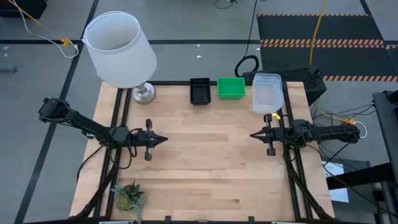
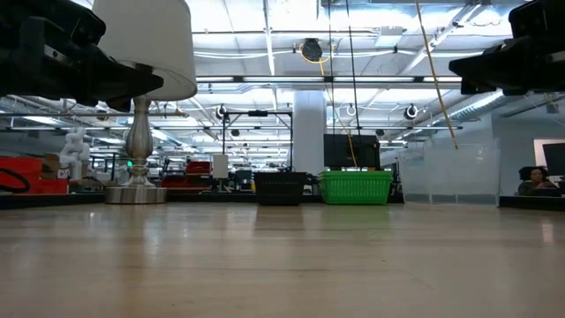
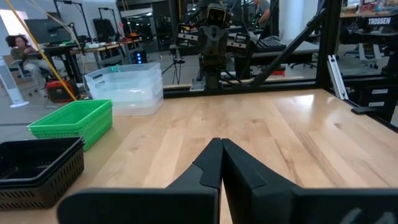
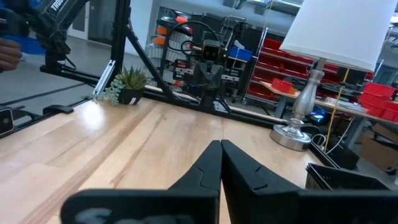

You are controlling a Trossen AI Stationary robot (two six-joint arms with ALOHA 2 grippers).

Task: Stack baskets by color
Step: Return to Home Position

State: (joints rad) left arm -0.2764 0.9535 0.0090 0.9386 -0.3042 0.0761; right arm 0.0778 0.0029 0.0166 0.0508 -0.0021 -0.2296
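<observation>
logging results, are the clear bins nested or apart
Nested: the clear bins stand as one upright stack beside the green bin.

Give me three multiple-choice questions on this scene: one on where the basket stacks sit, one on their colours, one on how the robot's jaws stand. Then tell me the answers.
1. Where do the basket stacks stand?
A) in a row along the far edge of the table
B) at the table's middle
C) scattered at its near corners

2. Which one is in the middle of the row?
A) black stack
B) green stack
C) clear stack

3. How do the jaws of the two arms stand?
A) both shut, empty
B) left shut on a green basket
C) both wide open

Answers:
1 A: the high view shows all three lined up at that edge, right of the lamp.
2 B: green sits between black and clear.
3 A: each wrist view shows them pressed together with nothing between.
</observation>
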